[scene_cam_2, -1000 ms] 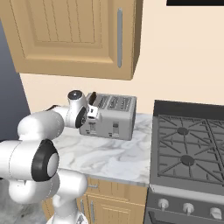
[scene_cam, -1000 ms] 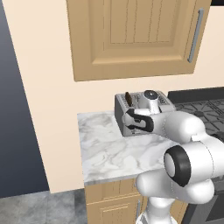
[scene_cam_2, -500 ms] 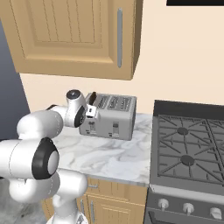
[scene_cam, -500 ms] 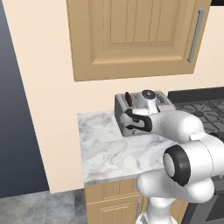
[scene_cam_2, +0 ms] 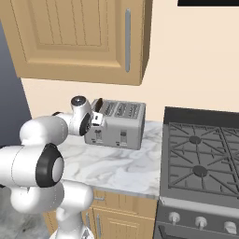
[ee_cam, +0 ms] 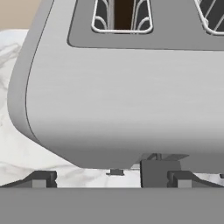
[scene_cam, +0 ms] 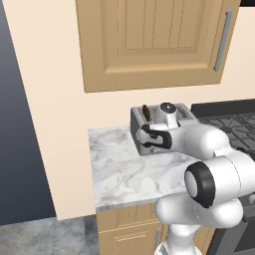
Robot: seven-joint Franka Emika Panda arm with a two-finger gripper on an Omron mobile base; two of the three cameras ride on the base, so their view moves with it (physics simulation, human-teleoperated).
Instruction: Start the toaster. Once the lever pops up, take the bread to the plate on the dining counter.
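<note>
A: While the arm fills the lower right of the left base view, where is the gripper?

B: At frame centre, pressed up against the front face of the toaster. In the right base view it sits left of centre, at the toaster's left end.

A: How do the jaws stand?

B: Wide apart. In the hand view the two dark fingertips lie at the bottom edge, far left and right of centre, with a dark block, a small peg and the marble worktop showing between them.

A: And the lever?

B: A dark block shows at the bottom of the hand view, right of centre, just beside the right fingertip. I cannot tell for sure that it is the lever, nor whether it touches a finger.

A: The bread?

B: In the toaster. In the left base view a dark brown slice stands out of the slot at the toaster's left end, just above the gripper. In the hand view it is a brown strip inside the wire cage at the top of the frame.

A: What does the toaster stand on?

B: A marble worktop, at its back, near the wall. A stove lies to the right of it in the right base view, and a wood cabinet hangs in the upper left.
</note>
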